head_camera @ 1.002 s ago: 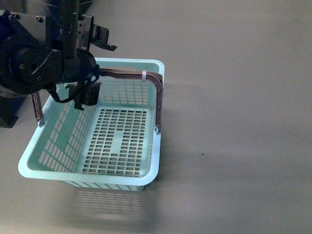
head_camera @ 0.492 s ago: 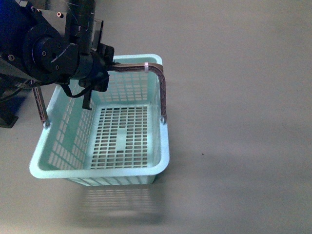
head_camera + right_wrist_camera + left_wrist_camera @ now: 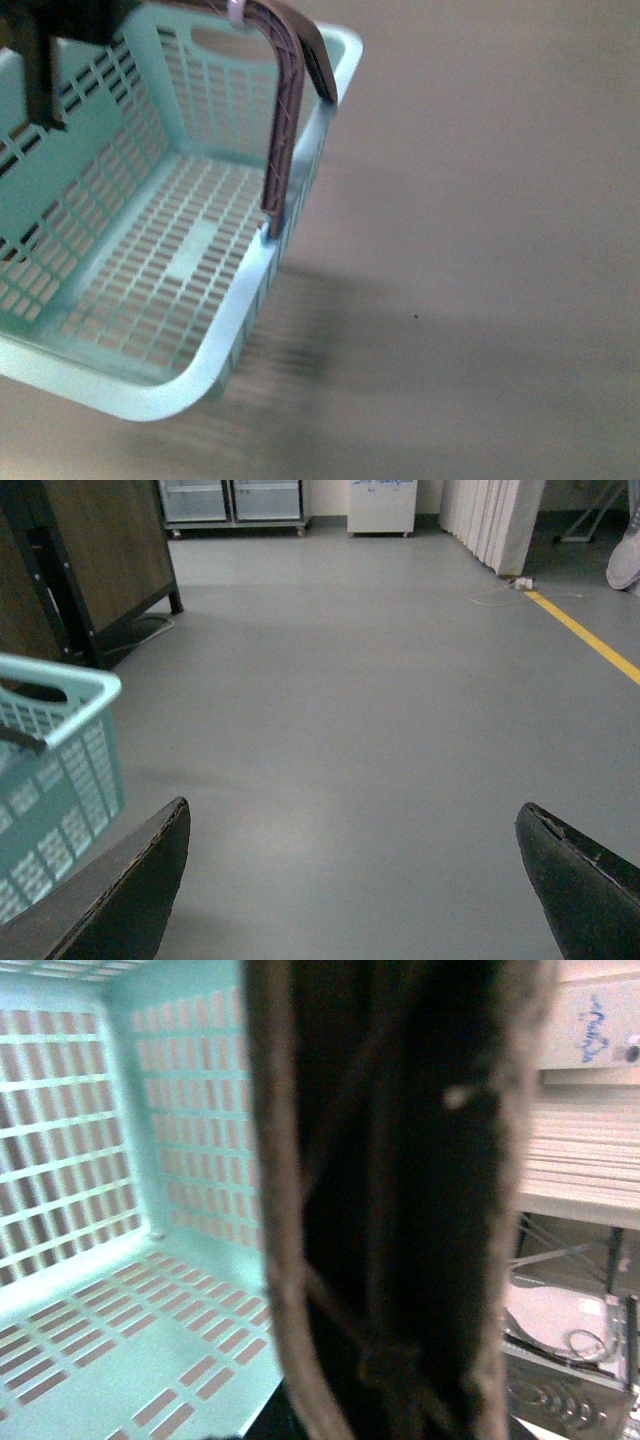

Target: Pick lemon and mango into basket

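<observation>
- Front view was dim; the basket point(image 3: 160, 395) was motion-blurred, casting a soft shadow point(image 3: 330, 335).
- Left wrist view was blurred close up.
- Right wrist view was evenly lit.

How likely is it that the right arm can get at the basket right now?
Probably yes. The right end effector is open, and only bare floor shows between it and the basket, which is off to one side.

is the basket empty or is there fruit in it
Empty, as far as visible: the basket has a bare slotted floor in the front and left wrist views.
</observation>
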Motion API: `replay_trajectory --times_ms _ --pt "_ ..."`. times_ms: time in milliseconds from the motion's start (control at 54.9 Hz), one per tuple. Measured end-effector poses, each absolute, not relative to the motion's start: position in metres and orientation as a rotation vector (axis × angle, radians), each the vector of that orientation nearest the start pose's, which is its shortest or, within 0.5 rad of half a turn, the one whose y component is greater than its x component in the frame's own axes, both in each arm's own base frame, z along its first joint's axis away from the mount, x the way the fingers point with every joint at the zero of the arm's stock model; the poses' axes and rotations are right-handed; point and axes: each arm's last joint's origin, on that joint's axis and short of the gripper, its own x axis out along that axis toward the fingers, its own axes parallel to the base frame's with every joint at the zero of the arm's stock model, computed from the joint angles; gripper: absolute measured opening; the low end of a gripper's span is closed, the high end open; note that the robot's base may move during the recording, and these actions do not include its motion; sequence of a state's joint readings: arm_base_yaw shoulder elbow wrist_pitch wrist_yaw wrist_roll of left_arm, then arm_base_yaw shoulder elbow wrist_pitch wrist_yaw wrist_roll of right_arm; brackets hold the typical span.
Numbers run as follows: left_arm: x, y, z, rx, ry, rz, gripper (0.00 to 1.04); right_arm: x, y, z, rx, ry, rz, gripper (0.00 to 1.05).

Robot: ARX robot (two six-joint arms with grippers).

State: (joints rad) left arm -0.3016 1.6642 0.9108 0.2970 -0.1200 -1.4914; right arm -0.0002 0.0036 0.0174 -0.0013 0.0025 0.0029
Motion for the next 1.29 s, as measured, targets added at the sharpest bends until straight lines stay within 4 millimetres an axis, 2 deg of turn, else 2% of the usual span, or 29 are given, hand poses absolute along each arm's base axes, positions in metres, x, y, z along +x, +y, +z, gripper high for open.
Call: replay_trajectory --times_ms 182,273,401,619,783,1293 --pt "0.286 -0.085 0.256 -1.371 0.394 0.110 0.05 0.097 0.000 0.169 0.003 -0.012 -0.003 0.96" --pt "0.263 -0.077 0.266 -1.387 0.373 0.119 0.05 0.097 0.000 0.169 0.003 -0.012 -0.003 0.96" --pt "0.240 -0.069 0.276 -1.408 0.337 0.133 0.05 0.097 0.000 0.169 0.003 -0.012 -0.003 0.96" --pt "0.207 -0.072 0.301 -1.455 0.265 0.082 0.05 0.097 0.000 0.169 0.003 -0.012 -0.003 0.96" --pt "0.198 -0.076 0.307 -1.476 0.258 0.051 0.04 0.097 0.000 0.169 0.003 -0.012 -0.003 0.96" --pt "0.197 -0.076 0.307 -1.477 0.252 0.063 0.04 0.097 0.000 0.169 0.003 -0.012 -0.003 0.96"
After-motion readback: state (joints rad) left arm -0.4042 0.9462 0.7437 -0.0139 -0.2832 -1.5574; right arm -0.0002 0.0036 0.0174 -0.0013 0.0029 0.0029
